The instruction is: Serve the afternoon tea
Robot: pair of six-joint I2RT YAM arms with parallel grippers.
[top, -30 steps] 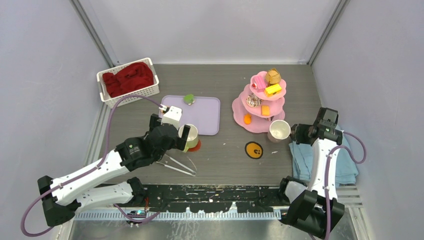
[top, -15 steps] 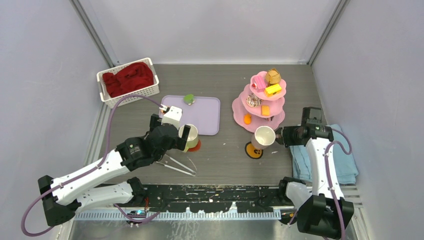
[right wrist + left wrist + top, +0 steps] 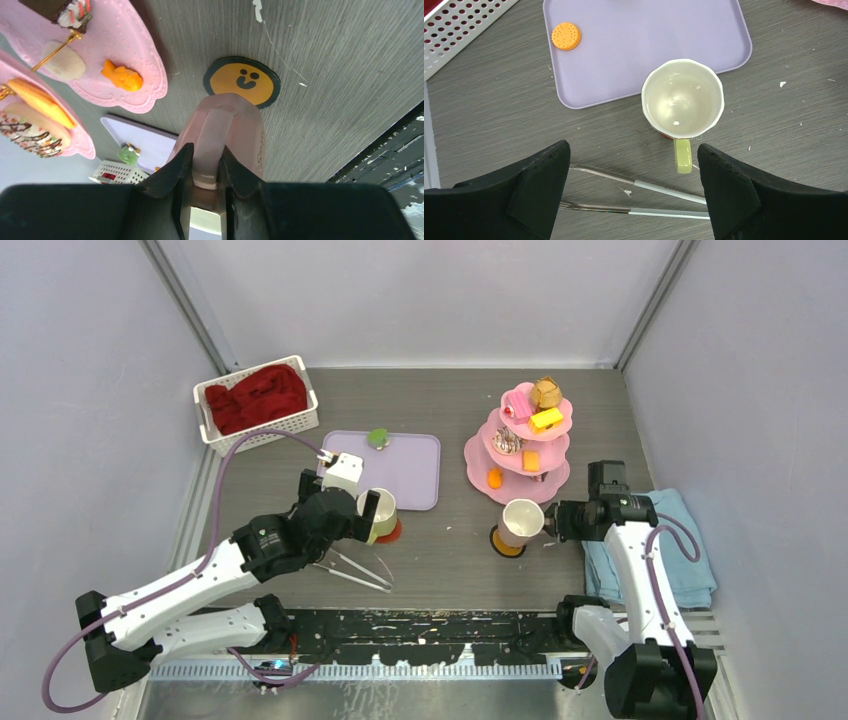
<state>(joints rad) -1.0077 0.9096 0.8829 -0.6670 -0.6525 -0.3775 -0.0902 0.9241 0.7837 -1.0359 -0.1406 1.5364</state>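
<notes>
**Desk:** Where is the pink mug (image 3: 522,522)?

**Operator:** Centre-right of the overhead view. I hold it by the handle in the right gripper (image 3: 206,152), jaws pinched narrow, over the yellow smiley coaster (image 3: 243,81), just below the pink three-tier stand (image 3: 478,452). I cannot tell whether it touches the coaster.

**Desk:** And the left side?

**Operator:** My left gripper (image 3: 633,152) gapes wide, holding nothing, above the yellow-green mug (image 3: 683,97), which stands at the lower edge of the lavender tray (image 3: 624,50).
</notes>
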